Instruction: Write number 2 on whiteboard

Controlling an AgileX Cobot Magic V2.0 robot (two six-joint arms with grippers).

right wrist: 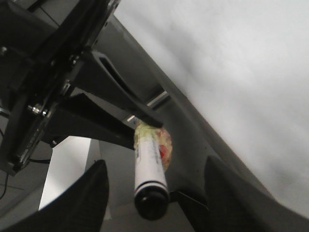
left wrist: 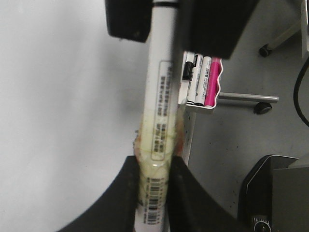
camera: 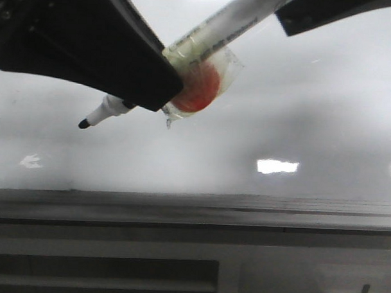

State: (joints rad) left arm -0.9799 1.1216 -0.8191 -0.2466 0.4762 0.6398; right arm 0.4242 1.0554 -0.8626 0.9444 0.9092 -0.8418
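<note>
Left claw clamped on the marker, its black tip apparently just off the whiteboard. Right claw spread wide around the marker's end. No number 2 visible. I'd judge: pre-stroke; next, press tip down.

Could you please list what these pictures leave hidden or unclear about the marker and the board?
- Front view: the left gripper covers the marker mid-barrel; no stroke visible on the whiteboard, glare may mask it.
- Left wrist view: barrel print too blurred to read; tip hidden.
- Right wrist view: right gripper open around the marker's end; tip hidden.
</note>
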